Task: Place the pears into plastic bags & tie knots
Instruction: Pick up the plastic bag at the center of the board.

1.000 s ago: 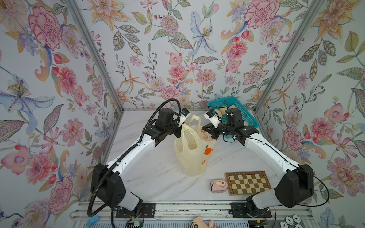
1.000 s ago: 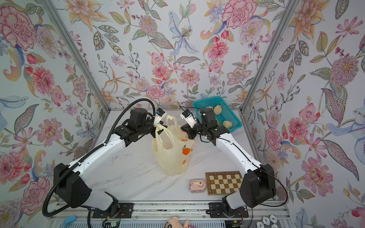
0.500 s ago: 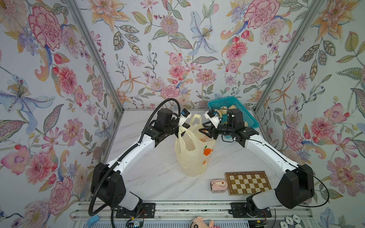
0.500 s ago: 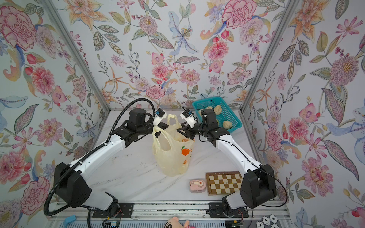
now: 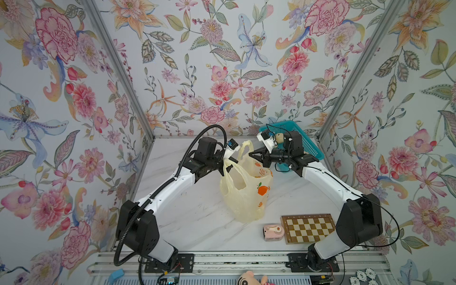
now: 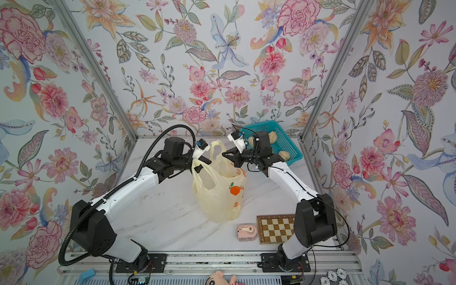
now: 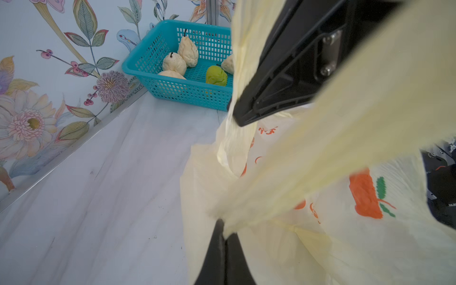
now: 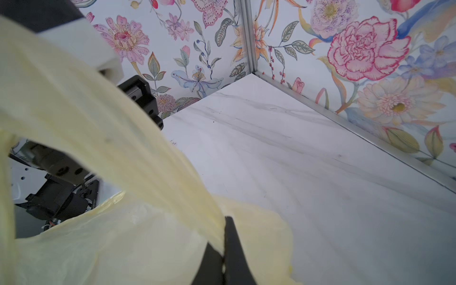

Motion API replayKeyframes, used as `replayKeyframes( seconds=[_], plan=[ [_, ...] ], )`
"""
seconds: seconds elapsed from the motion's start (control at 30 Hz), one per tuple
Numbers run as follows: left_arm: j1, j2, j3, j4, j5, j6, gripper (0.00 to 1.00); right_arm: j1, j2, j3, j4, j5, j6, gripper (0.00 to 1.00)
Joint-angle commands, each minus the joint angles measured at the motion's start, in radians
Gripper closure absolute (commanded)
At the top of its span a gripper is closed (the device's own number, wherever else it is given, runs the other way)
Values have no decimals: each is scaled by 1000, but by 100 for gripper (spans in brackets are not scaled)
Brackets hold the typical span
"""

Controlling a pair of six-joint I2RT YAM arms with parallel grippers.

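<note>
The pale-yellow plastic bag [image 5: 246,195] stands at the middle of the marble table [image 5: 187,222], and the wrist views show the grip: the left gripper [image 7: 223,234] and the right gripper [image 8: 224,224] each clenched on a gathered handle strip. The pears [image 7: 174,63] lie in the teal basket [image 7: 145,61] between 1 and 2 o'clock from the bag. All five are visible only in the left wrist view, the right arm [image 5: 320,177] covering some in both top views; a chessboard [image 5: 307,228] lies at 4 o'clock.
</note>
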Motion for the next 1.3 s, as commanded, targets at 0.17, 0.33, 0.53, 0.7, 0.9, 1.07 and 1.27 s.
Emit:
replayKeyframes(
  seconds=[0.17,0.33,0.53,0.7,0.9,1.07,1.27],
  plan=[
    [74,-64,-74,30,163,-94,100,-59,54,94,-258,-13,425,100],
    [132,-102,-127,114,252,-203,100,-102,107,104,-385,-140,562,100],
    [192,-98,-136,190,290,-356,100,-90,78,79,-403,-162,575,100],
    [192,-56,-36,22,118,-333,99,-73,69,95,-390,-144,619,100],
    [177,-110,4,-143,-117,-328,55,-25,43,70,-234,-40,727,100],
    [127,-172,-24,-262,-272,-321,39,-14,38,48,-138,-13,788,100],
    [100,-215,-107,-319,-292,-317,41,-13,42,61,-114,-4,795,100]
  ],
)
